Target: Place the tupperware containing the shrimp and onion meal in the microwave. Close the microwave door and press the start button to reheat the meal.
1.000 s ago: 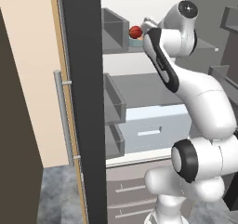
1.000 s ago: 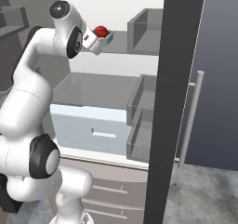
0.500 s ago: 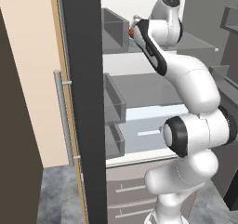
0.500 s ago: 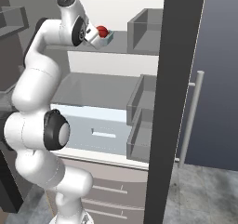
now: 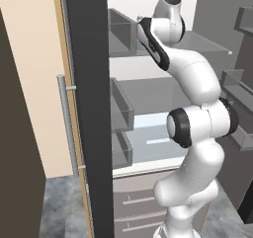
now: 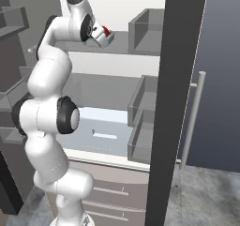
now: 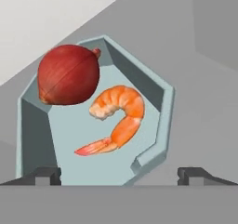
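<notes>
The tupperware, a pale blue-grey tray, rests on a grey upper shelf of an open fridge. In it lie a glossy red onion and an orange shrimp. My gripper is open, its two tips spread wide on either side of the tray's near end, apart from it. From the right base view the gripper hangs at the tupperware, with the onion just showing. The microwave, its door and the start button are out of view.
The fridge's dark open door with its bar handle stands left of the arm. A grey door bin sits level with the upper shelf to the right. Door bins and lower drawers lie below.
The arm has swung its hand closer over the tupperware on the upper shelf. In the left base view the hand now covers the onion. The jaws have stayed open.
</notes>
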